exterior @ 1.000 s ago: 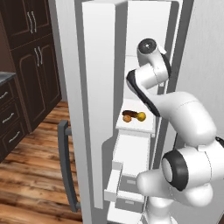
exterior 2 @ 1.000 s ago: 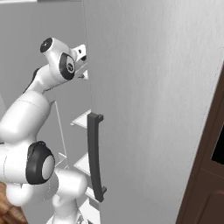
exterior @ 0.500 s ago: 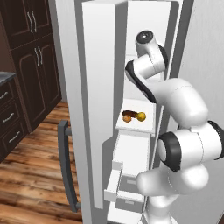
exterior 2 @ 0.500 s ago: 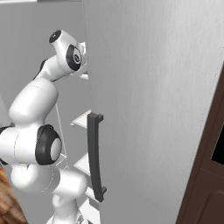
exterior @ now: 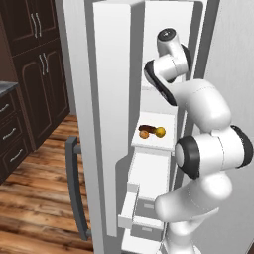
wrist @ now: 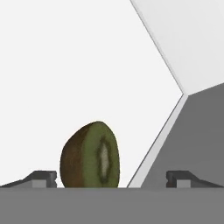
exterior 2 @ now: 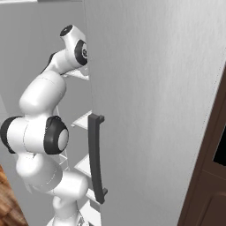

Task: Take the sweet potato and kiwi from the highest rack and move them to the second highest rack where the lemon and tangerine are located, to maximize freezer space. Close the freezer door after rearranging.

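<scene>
The sweet potato (exterior: 147,128) is found on the second rack beside the tangerine (exterior: 144,134) and lemon (exterior: 160,131). The kiwi (wrist: 90,156) is seen between the spread claw (wrist: 111,178) tips, ungrasped. The freezer door (exterior: 112,114) is left open.

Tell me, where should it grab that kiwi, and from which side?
Best across the kiwi's brown skin and green cut face, straight on from the front as the tool already faces it. The fruit is a cut half standing on the white shelf, green face turned right in the hand view. The tool's open tips sit wide either side of it, so closing on skin and cut face looks workable.
</scene>
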You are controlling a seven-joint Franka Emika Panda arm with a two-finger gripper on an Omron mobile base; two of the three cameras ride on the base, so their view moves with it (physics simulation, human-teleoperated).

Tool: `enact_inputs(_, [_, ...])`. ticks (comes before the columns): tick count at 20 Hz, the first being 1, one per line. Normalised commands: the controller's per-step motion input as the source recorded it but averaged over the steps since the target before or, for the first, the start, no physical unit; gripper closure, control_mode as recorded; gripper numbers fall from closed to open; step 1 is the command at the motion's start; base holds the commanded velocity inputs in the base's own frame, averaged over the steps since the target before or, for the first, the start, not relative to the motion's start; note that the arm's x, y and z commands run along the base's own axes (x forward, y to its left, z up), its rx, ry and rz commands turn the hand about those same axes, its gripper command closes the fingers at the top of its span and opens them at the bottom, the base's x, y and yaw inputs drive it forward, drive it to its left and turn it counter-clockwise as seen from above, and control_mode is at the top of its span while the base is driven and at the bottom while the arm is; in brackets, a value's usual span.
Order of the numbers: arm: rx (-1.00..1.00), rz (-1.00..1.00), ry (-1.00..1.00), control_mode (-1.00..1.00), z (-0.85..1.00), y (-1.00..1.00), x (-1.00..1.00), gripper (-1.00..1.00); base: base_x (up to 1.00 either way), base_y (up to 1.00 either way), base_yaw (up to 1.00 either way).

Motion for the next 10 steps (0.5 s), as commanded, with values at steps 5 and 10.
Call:
enact_inputs(5, [0.0,0.04,0.0,-1.0,-0.24,-0.05,0.0,-1.0,0.0,0.0,0.0])
enact_inputs(10, [0.0,0.12,0.0,-1.0,-0.3,0.0,0.06,-1.0,0.0,0.0,0.0])
